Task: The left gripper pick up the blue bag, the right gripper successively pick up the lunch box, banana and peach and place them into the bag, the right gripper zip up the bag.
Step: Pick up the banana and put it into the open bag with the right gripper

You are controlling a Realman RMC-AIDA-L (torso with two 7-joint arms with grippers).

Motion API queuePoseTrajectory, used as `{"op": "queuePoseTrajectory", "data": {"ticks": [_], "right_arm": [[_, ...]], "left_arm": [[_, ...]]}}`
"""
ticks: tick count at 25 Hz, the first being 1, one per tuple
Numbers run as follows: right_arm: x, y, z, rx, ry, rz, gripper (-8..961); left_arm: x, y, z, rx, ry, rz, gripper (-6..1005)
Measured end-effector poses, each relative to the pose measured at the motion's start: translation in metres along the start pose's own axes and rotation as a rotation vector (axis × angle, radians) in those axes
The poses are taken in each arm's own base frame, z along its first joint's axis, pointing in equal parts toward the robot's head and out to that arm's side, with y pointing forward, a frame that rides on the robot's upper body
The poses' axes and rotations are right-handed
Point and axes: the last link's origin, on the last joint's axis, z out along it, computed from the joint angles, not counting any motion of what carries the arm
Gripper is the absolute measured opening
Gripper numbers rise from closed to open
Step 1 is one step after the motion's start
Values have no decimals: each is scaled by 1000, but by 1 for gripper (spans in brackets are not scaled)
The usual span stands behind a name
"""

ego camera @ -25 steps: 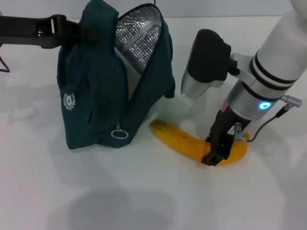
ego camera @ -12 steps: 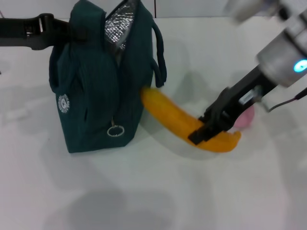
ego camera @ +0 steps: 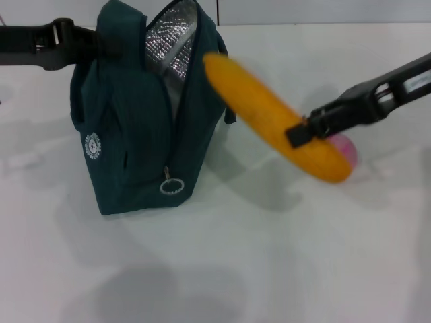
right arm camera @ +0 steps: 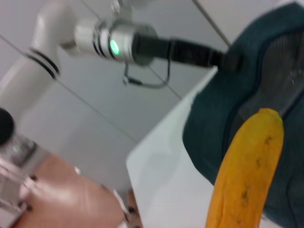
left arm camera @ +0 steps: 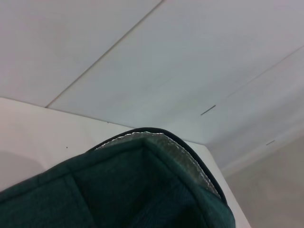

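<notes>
While my right tool (ego camera: pixel 301 132) clamps the banana (ego camera: pixel 276 124) past its middle, the fruit hangs in the air, tip aimed at the blue bag (ego camera: pixel 138 134).
My left tool (ego camera: pixel 81 42) holds the bag's top, mouth agape. I judge the banana light, soft-skinned and easily bruised, long enough to swing; mid-body is where to grip. The peach (ego camera: pixel 346 147) waits on the surface (ego camera: pixel 283 256).

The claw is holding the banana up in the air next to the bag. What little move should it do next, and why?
Probably the right claw should carry the banana a bit further over the bag's open top, then tip its far end down into it. The banana is off the table with that end near the silver-lined opening, not inside yet. The left claw holds the bag upright by its top.
</notes>
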Motion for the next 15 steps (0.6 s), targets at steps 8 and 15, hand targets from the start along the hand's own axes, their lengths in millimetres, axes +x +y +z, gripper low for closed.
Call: {"op": "queuePoseTrajectory", "data": {"ticks": [8,15], "right_arm": [[1,3,-30,-146,-312,-5,439],[-12,-5,-15,-226,-622,-61,440]], "left_arm": [[2,2,2,-5,-1,6,88],[2,3,3,-9,-2,5,88]]}}
